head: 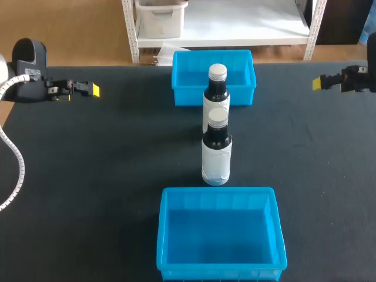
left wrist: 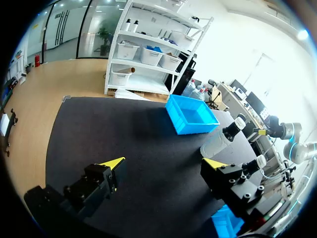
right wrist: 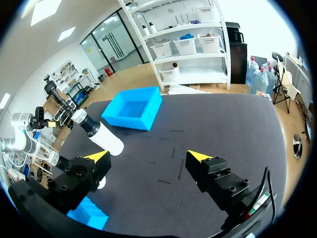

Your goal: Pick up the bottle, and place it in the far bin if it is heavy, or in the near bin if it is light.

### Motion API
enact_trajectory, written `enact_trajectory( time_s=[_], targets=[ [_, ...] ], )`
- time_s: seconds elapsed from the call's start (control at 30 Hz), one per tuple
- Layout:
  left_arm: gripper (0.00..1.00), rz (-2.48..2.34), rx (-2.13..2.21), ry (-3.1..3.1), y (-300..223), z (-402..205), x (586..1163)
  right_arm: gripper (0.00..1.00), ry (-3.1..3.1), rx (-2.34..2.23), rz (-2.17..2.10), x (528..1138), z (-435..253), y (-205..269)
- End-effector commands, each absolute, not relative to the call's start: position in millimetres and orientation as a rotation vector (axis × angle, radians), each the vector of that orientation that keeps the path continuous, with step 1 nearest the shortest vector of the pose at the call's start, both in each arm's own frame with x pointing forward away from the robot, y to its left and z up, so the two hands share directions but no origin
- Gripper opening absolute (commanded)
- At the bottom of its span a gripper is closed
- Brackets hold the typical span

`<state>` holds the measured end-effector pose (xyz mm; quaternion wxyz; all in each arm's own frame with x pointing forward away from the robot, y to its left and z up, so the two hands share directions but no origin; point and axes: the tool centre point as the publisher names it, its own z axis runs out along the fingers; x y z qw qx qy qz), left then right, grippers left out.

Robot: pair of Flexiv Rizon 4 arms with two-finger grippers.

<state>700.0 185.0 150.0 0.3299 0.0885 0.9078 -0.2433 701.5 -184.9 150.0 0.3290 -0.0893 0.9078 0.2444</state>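
Two dark bottles with white labels and white caps stand upright in a line at mid-table. The far bottle is just in front of the far blue bin. The near bottle stands a little short of the near blue bin. My left gripper is far out at the table's left, open and holding nothing. My right gripper is at the far right, also open and holding nothing. In the right wrist view one bottle shows ahead of the fingers, and the far bin lies beyond it.
The black tabletop lies bare on both sides of the bottles and bins. In the left wrist view the far bin and a bottle lie ahead, towards one side.
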Motion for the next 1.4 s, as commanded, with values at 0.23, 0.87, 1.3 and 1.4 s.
enact_trajectory(
  time_s=[0.23,0.87,1.3,1.4],
  targets=[
    [1.00,-0.636,0.231,2.374,185,150,700,1.00,2.375,-0.231,0.636,701,150,-185],
    [1.00,-0.636,0.231,2.374,185,150,700,1.00,2.113,-1.103,0.890,716,154,-216],
    [1.00,-0.636,0.231,2.374,185,150,700,1.00,2.097,-1.179,0.897,715,155,-218],
    [1.00,-0.636,0.231,2.374,185,150,700,1.00,2.097,-1.179,0.897,715,155,-218]
  ],
)
